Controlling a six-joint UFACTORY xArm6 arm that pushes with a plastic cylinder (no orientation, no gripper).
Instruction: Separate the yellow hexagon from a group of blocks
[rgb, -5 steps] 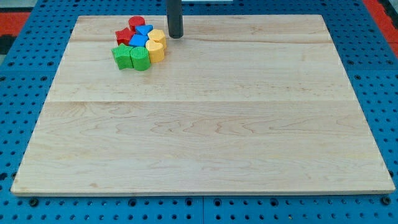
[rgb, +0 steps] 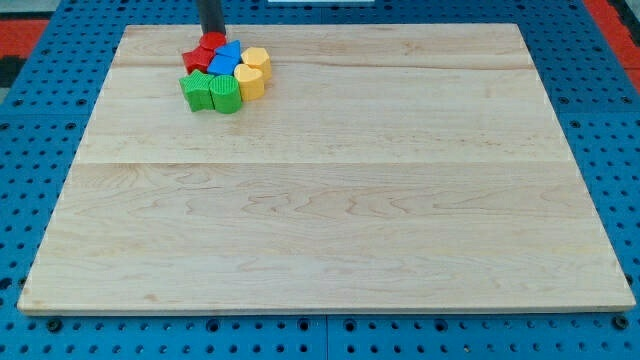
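A tight group of blocks sits near the board's top left. My tip (rgb: 212, 36) is at the group's top edge, touching the upper red block (rgb: 211, 44). A second red block (rgb: 197, 60) lies just below-left of it. Two blue blocks (rgb: 229, 52) (rgb: 221, 68) fill the middle. Two yellow blocks sit on the group's right side: the upper one (rgb: 257, 58) looks like the hexagon, and the lower one (rgb: 250, 81) touches it. Two green blocks (rgb: 197, 90) (rgb: 228, 96) form the bottom row.
The wooden board (rgb: 330, 220) lies on a blue pegboard surface (rgb: 30, 150). The rod comes down from the view's top edge above the group.
My tip moved left, from just right of the upper yellow block to the top of the group. The upper red and blue blocks shifted slightly down-left.
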